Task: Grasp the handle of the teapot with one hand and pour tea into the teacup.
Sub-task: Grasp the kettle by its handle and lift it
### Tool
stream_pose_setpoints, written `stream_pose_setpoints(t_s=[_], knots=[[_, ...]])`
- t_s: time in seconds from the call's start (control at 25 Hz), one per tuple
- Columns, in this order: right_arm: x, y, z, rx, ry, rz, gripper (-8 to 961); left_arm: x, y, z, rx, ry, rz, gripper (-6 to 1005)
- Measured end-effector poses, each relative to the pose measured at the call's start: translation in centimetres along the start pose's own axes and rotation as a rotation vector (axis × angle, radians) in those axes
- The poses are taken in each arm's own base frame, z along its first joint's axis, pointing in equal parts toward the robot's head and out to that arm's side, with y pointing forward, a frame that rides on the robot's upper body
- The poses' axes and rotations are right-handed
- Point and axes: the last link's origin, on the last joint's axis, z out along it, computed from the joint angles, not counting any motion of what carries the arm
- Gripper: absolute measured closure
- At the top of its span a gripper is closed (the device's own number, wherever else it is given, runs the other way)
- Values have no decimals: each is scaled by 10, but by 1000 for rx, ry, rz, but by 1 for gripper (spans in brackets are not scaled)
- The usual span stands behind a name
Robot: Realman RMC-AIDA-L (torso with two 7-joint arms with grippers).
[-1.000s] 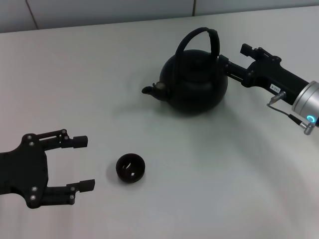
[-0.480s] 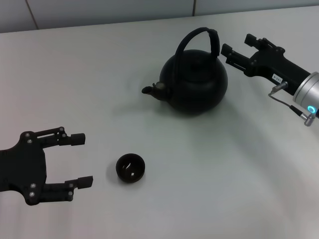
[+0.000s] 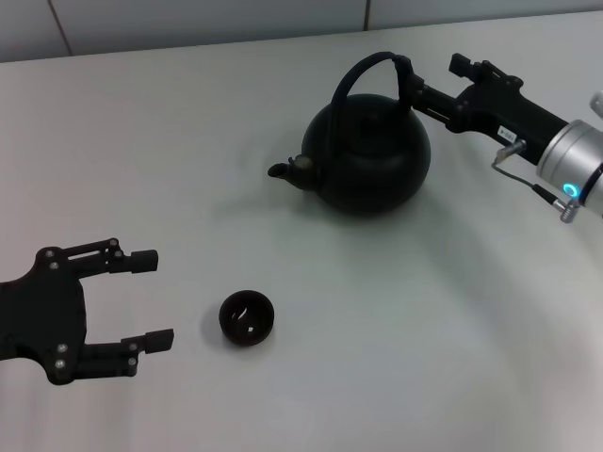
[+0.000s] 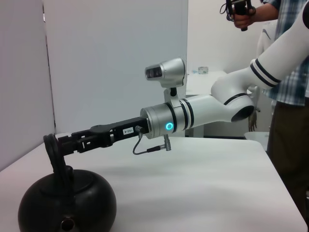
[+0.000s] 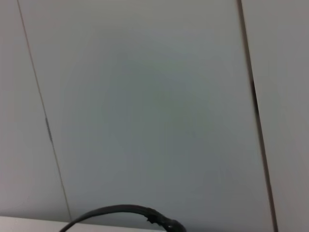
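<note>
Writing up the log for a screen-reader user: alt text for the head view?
The right gripper reaches the handle of a black teapot standing on a white table. The open left gripper sits near the front, beside a small black teacup.

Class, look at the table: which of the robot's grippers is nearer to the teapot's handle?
The right. The right gripper is up at the handle on the teapot. The left gripper sits far off, beside the teacup.
</note>
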Motion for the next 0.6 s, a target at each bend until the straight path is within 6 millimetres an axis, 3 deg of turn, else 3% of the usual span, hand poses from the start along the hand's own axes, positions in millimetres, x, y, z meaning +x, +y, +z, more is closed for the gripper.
stream_pose_setpoints(t_s=[0.6], knots=[[-2, 1, 8, 14, 1, 19, 138, 1, -2, 1, 0, -1, 5, 215]])
